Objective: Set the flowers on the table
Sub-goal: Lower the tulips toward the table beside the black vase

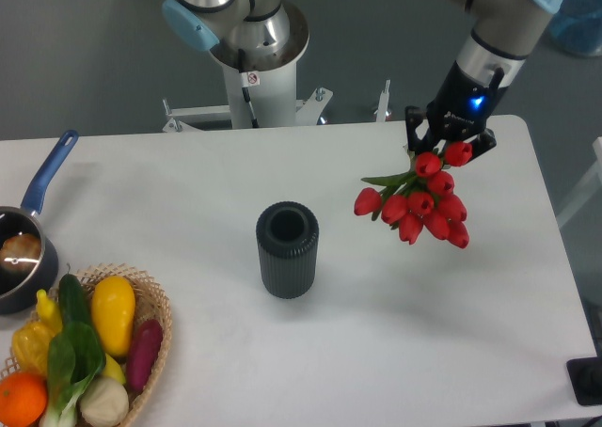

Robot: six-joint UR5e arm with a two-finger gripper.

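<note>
Hand: our black two-finger hand [449,141] hangs over the far right part of the tabletop, its fingers closed on the stem end of the bunch.
Flowers: we see the bunch of red tulips with green leaves [417,203] held in the hand, heads pointing down and toward the camera, one green leaf sticking out to the left; the lowest heads do not touch the surface.
Tabletop: the large white smooth tabletop with rounded corners [376,333] carries the vase, the basket and the pan.
Vase: a dark grey ribbed cylindrical vase [287,249] stands upright near the middle, well apart from the tulips and to their left.
Basket: a woven wicker basket [158,324] sits at the near left corner, holding a yellow pepper, a green cucumber, a purple aubergine, an orange and leafy greens.
Pan: a dark saucepan with a blue handle [28,234] rests at the left edge, just behind the basket.
Base: the arm's white pedestal [265,88] stands behind the far edge.
</note>
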